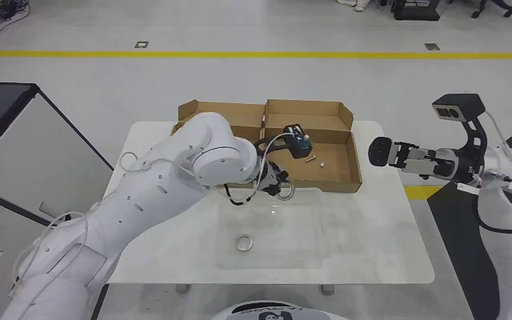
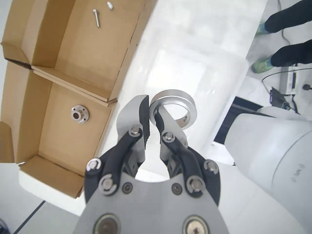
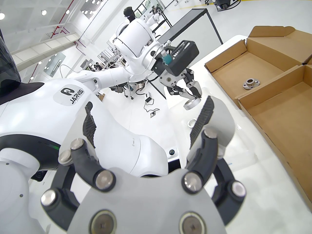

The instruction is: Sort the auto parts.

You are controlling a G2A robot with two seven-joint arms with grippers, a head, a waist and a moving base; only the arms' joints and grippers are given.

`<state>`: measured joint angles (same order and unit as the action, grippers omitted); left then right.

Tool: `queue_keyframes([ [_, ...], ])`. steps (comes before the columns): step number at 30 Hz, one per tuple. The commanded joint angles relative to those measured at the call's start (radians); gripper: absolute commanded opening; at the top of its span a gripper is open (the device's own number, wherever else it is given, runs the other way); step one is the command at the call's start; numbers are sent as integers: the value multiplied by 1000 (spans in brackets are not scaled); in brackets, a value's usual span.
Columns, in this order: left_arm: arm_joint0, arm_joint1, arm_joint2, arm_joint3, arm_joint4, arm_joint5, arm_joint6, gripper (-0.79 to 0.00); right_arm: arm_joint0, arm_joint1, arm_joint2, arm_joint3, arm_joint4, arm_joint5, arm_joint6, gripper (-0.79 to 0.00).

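My left gripper (image 2: 151, 113) is nearly closed, pinching the wall of the metal ring (image 2: 173, 95), one finger inside and one outside so it cannot slip. It hangs above the table beside the cardboard box (image 2: 73, 83), near the flange (image 2: 80, 115) compartment. My right gripper (image 3: 146, 120) is wide open, empty.

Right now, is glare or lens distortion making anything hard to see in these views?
Left wrist view: glare washes out the white table, so the clear plastic tray barely shows; the brown cardboard box looks bowed; the silver metal ring in the left hand reads plainly. Right wrist view: the box walls curve. Top view: even light, tray outline faint.
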<state>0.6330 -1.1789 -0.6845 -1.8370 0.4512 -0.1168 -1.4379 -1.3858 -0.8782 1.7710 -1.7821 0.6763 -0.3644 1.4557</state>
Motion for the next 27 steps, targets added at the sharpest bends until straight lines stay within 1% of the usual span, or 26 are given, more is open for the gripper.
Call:
queue_keyframes([
  [1, 6, 1, -23, 1, -40, 10, 24, -785, 0, 0, 0, 0, 0, 0, 0, 0],
  [5, 32, 7, -80, 3, -116, 34, 91, -785, 0, 0, 0, 0, 0, 0, 0, 0],
  [12, 91, 19, -161, -8, -165, 77, 199, -785, 0, 0, 0, 0, 0, 0, 0, 0],
  [17, 131, 33, -208, -6, -163, 66, 222, -785, 0, 0, 0, 0, 0, 0, 0, 0],
  [22, 178, 52, -285, -16, -172, 59, 220, -785, 0, 0, 0, 0, 0, 0, 0, 0],
  [27, 223, 69, -362, -44, -208, 54, 229, -785, 0, 0, 0, 0, 0, 0, 0, 0],
])
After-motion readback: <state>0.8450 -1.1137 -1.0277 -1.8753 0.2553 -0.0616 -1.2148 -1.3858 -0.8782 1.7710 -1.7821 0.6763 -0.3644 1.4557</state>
